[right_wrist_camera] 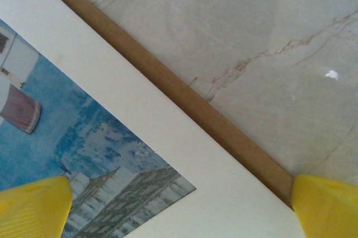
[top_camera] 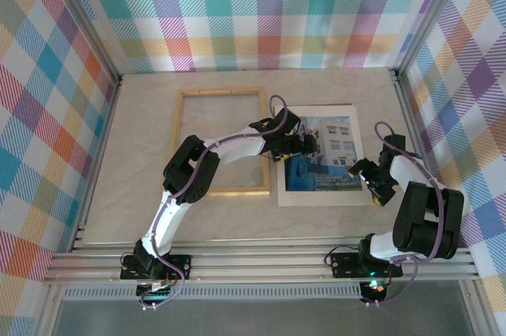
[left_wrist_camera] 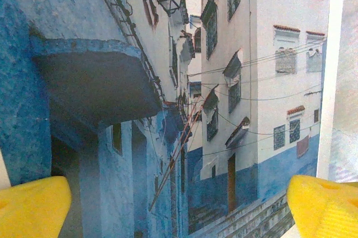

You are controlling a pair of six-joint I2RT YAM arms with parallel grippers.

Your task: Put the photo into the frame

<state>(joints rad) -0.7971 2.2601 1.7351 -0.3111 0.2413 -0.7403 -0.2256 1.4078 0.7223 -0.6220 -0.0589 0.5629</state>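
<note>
table (top_camera: 142, 217): pale marbled surface.
frame (top_camera: 220, 92): lies flat toward 10 o'clock of the table centre, apart from the photo.
white mat (top_camera: 324, 198): lies flat at 3 o'clock of the frame, on a brown backing board (right_wrist_camera: 184, 98) whose edge shows past the mat.
photo (top_camera: 330, 164): blue-toned buildings, lies inside the mat border, outside the frame.
left gripper (top_camera: 304, 146): fingers spread wide over the photo's 9 o'clock side, pinching nothing.
right gripper (top_camera: 368, 174): fingers spread wide over the mat's 4 o'clock edge, pinching nothing.
</note>
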